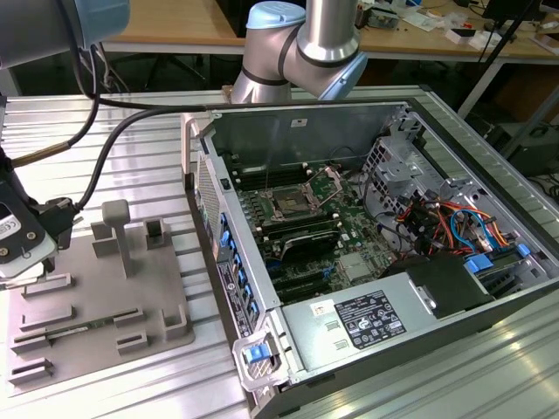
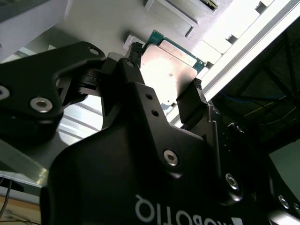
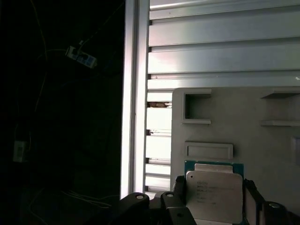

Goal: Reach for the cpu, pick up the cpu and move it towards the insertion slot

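Observation:
The cpu [image 3: 214, 197], a small square chip with a pale metal top and a green rim, sits between my gripper's two black fingers [image 3: 180, 186] over the gray plastic plate [image 3: 243, 108]. In the second wrist view the cpu [image 2: 169, 68] has a finger [image 2: 191, 98] pressed against each of two opposite edges, so my gripper [image 2: 164, 75] is shut on the cpu. In the exterior view my gripper [image 1: 39, 262] hangs over the far left end of the gray plate [image 1: 105, 305]. The insertion slot [image 1: 288, 206], a square silver-framed socket, lies on the motherboard inside the open computer case, near the exterior view's middle.
The computer case's raised metal side wall [image 1: 229, 253] stands between the plate and the motherboard. Upright pegs [image 1: 118, 229] and low blocks rise from the plate. Black cables [image 1: 113, 140] trail from the arm across the ribbed aluminium table. A power supply box [image 1: 367, 319] fills the case's near end.

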Controlling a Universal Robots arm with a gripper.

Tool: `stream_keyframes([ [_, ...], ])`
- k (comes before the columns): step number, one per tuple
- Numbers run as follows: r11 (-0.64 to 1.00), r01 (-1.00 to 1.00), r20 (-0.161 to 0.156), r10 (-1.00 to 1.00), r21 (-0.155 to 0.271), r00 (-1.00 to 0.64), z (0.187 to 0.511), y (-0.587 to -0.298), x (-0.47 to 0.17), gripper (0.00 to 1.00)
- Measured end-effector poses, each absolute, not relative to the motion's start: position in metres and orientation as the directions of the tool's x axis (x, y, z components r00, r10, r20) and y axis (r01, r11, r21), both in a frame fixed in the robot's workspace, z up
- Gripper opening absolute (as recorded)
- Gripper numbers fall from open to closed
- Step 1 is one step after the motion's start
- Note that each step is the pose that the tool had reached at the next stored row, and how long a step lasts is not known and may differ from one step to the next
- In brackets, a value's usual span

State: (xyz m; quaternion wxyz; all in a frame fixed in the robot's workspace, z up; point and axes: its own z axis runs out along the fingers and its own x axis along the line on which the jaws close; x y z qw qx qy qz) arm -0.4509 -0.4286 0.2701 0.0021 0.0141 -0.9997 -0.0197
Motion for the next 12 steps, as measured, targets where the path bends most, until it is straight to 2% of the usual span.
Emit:
stream_keyframes([
  [12, 0.999, -0.028, 0.004, -0.028, 0.040, -1.000, 0.2763, -0.4286, -0.4508, 0.55],
])
